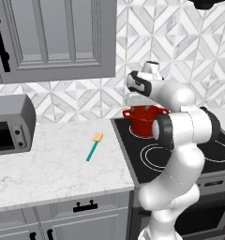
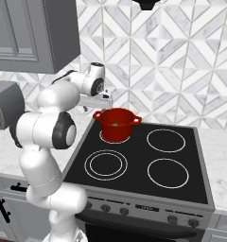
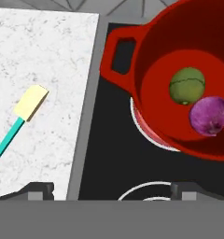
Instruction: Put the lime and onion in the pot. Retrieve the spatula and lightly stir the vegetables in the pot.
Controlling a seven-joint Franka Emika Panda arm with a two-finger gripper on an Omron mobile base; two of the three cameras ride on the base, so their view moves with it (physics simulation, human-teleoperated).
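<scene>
Nearest us the white arm's glossy, rounded links curl up over the stove edge, and its gripper (image 3: 112, 191) hangs with jaws spread wide, nothing between them, above the seam where the counter meets the cooktop. Loading looks done: the lime (image 3: 186, 86), a dull olive ball, and the onion (image 3: 210, 115), purple with a paler patch, sit touching on the floor of the pot (image 2: 116, 124). That pot is squat, glossy red, with loop handles, on the stove's back left ring (image 2: 102, 137). Left to do, I'd say: the spatula (image 1: 94, 146) lies untouched on the speckled marble counter (image 1: 48, 164), slim teal handle, flat tan blade, well apart from the pot. Fetching and stirring remain.
</scene>
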